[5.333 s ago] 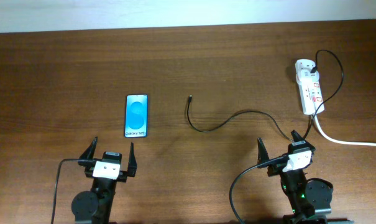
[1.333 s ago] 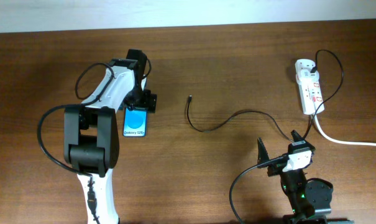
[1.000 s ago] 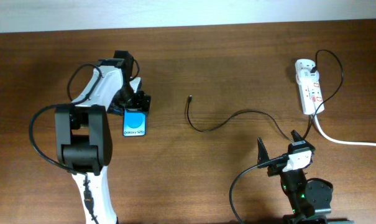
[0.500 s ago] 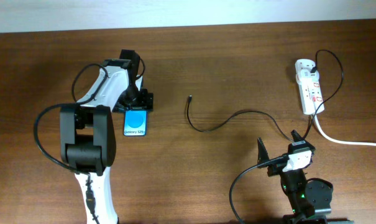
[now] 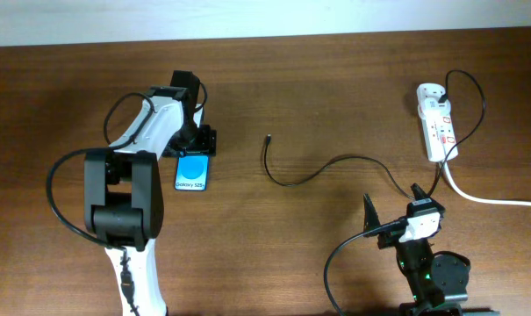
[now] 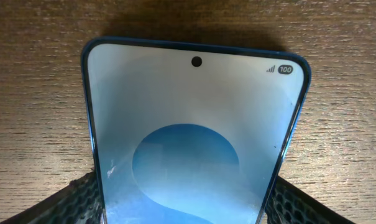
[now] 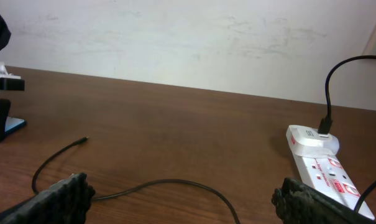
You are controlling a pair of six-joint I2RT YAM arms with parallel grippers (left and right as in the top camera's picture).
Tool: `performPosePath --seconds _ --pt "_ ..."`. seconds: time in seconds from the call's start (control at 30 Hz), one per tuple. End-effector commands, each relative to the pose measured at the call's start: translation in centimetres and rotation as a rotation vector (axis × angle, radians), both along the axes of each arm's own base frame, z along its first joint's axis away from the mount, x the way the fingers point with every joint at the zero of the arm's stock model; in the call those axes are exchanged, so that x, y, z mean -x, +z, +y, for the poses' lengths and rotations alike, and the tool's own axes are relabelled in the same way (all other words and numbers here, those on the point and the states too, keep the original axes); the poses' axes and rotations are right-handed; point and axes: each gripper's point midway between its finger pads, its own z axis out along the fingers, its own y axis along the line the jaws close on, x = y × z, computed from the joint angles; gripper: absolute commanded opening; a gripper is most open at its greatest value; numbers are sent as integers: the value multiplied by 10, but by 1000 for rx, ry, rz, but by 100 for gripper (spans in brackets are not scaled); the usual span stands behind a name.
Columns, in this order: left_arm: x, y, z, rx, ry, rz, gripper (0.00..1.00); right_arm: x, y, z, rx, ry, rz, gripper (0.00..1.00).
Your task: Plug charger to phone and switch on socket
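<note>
The phone (image 5: 192, 173) lies flat on the wooden table, blue screen up, "Galaxy S25" text at its near end. My left gripper (image 5: 195, 142) is down over its far end. In the left wrist view the phone (image 6: 194, 143) fills the frame and both fingers of my left gripper (image 6: 188, 211) press against its long edges. The charger (image 5: 293, 183) curves loosely across the middle of the table, its plug tip (image 5: 268, 138) free and right of the phone. The socket (image 5: 437, 123) lies at the far right. My right gripper (image 5: 392, 211) is open and empty at the near edge, with the cable (image 7: 163, 182) between its fingers' view.
A thick white cord (image 5: 493, 200) runs from the socket off the right edge. A black lead loops into the socket's far end (image 7: 327, 93). A pale wall (image 7: 188, 37) stands behind the table.
The left arm reached out from its rest pose to the phone. Over the last second its gripper shifted slightly right over the phone's far end. The right arm and cable have not moved.
</note>
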Motion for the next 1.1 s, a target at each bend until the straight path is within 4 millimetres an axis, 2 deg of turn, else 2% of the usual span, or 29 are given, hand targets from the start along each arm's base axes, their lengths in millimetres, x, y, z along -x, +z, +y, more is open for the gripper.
performPosePath --seconds 0.0,0.2,0.3,0.37,0.5,0.57,0.63,0.83,0.93,1.07 --pt "-5 -11 -2 -12 -14 30 79 1 -2 3 -4 17 4 98" --pt "-30 44 -16 57 -18 -23 78 1 -2 3 -4 17 4 98" --pt "-36 51 -20 74 -19 -42 76 1 -2 3 -4 17 4 98" --pt "-35 52 -31 141 -23 -36 72 1 -2 3 -4 17 4 98" --pt "-38 49 -31 136 -20 -51 73 1 -2 3 -4 17 4 98" --pt "-37 33 -30 135 -20 -55 75 1 -2 3 -4 17 4 98" --pt "-38 25 -30 134 -20 -66 75 1 -2 3 -4 17 4 98" --pt "-41 22 -40 136 -43 -86 79 1 -2 3 -4 18 4 98" --pt "-40 17 -29 72 -37 -85 79 1 -2 3 -4 17 4 98" --pt "-32 0 -27 63 -38 -71 79 1 -2 3 -4 17 4 98"
